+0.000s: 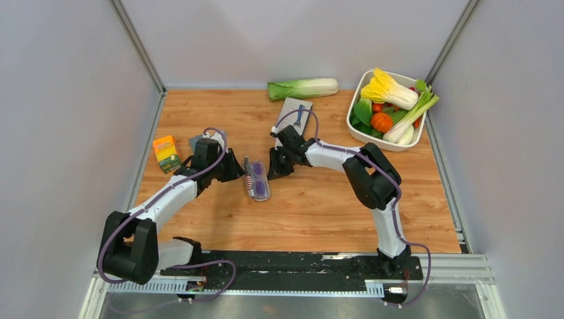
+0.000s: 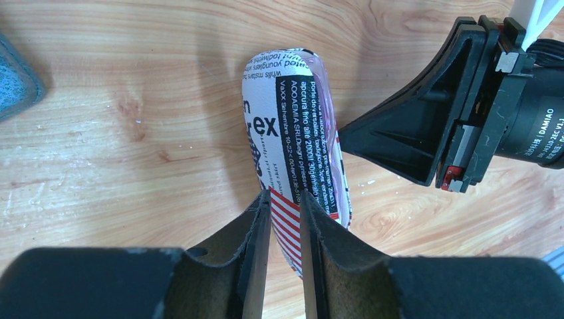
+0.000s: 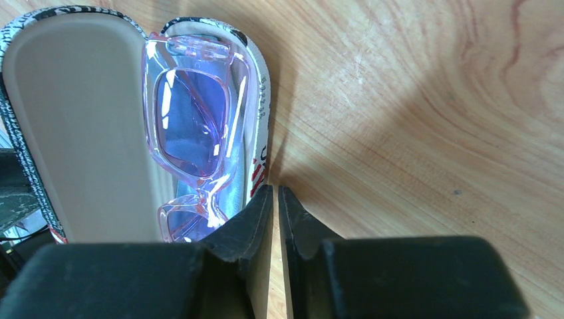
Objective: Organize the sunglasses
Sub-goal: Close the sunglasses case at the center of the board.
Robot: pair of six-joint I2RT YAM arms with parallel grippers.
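Observation:
The sunglasses point(image 1: 256, 178), with a clear pink frame and purple lenses, lie in the open case point(image 1: 261, 194) at the table's middle. In the right wrist view they point(image 3: 193, 133) fill the case's base, and the beige-lined lid point(image 3: 73, 119) stands open to their left. The case's outside is newspaper print with red stripes point(image 2: 292, 133). My left gripper point(image 1: 236, 167) is at the lid's outer side, its jaws point(image 2: 286, 199) close together in front of the lid's striped end. My right gripper point(image 1: 276, 166) is shut and empty point(image 3: 275, 189) against the base's outer side.
An orange carton point(image 1: 166, 153) and a blue cloth point(image 2: 16, 86) lie left of the left arm. A napa cabbage point(image 1: 302, 88) and a grey flat pouch point(image 1: 294, 111) lie at the back. A white bin point(image 1: 372, 138) of toy vegetables stands at the back right.

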